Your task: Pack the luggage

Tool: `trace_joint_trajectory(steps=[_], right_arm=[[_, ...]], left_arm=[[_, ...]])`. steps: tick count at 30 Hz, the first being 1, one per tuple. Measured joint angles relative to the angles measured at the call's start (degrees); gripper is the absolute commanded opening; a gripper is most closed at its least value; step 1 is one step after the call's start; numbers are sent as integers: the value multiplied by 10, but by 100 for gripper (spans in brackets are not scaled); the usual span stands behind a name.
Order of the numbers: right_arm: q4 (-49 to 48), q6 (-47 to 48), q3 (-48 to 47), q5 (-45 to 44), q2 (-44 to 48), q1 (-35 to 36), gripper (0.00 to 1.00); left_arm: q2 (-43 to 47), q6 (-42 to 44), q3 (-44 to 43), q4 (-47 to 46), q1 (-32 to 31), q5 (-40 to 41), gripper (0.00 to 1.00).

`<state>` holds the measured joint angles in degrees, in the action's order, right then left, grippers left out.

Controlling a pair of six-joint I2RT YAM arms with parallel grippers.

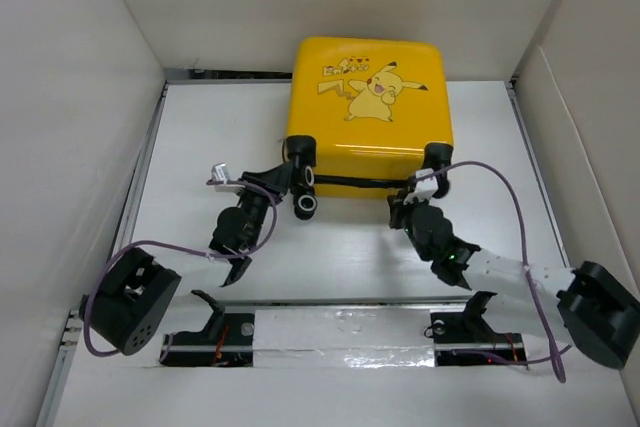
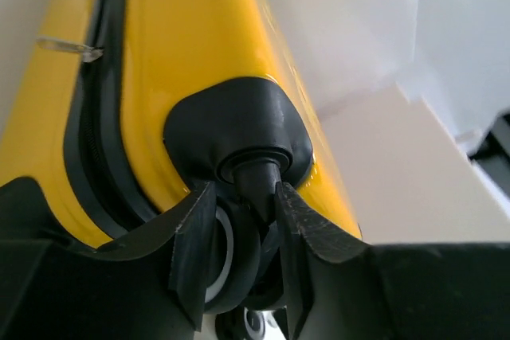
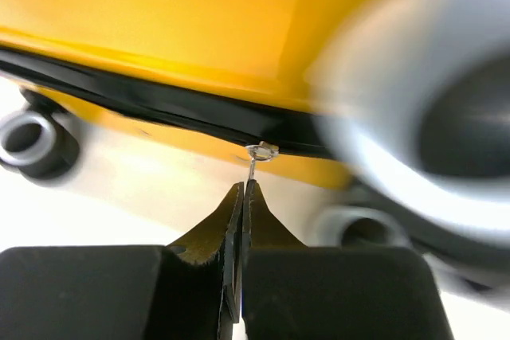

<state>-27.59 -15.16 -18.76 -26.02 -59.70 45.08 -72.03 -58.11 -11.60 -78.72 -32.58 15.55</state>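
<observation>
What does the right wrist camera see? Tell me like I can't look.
The right gripper, shut, pinches a tiny metal zipper pull hanging from the black zipper of the yellow luggage. A big blurry wheel fills the right side.

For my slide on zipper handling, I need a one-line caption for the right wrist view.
Right hand, fingers closed, pinching the small metal zipper pull on the yellow suitcase.

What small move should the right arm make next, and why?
Probably slide the right gripper sideways along the black zipper track: it is shut on the zipper pull, the luggage lies closed, and the left gripper clasps a wheel stem, steadying it.
</observation>
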Motion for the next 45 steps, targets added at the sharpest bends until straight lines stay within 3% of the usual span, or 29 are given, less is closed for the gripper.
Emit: trace_joint_trajectory(steps=[6,10,14,17,19,22,26,32,34,36,39,40,43,45], right_arm=[[-127,23,-26,-81,-130,93,0],[-141,59,-46,-102,-176,95,0],[-151,82,-65,-93,-207,93,0],[-189,58,-80,42,-242,130,0],[-191,52,-80,109,-248,172,0],[-194,41,-66,157,-219,206,0],[-189,33,-42,164,-153,202,0],[-62,22,-38,107,-31,194,0],[-21,9,-22,90,30,177,7],[12,-3,3,75,86,152,26],[66,-9,36,68,143,99,43],[85,-9,39,68,151,81,45],[115,1,38,76,154,26,46],[123,6,32,90,139,-14,47]], left_arm=[[-5,29,-31,25,-80,-76,0],[-22,32,-53,35,-99,-104,0],[-22,34,-55,39,-116,-71,0],[-23,36,-70,52,-147,-67,0],[-20,31,-97,42,-163,-113,0],[-5,23,-112,37,-172,-173,0],[9,14,-111,56,-159,-221,0],[42,16,-106,107,-141,-242,0],[63,19,-101,125,-132,-242,0],[75,24,-98,139,-123,-242,0],[83,43,-98,172,-120,-240,37],[85,54,-98,190,-120,-237,56],[94,84,-99,252,-120,-224,68],[103,103,-99,290,-120,-212,70]])
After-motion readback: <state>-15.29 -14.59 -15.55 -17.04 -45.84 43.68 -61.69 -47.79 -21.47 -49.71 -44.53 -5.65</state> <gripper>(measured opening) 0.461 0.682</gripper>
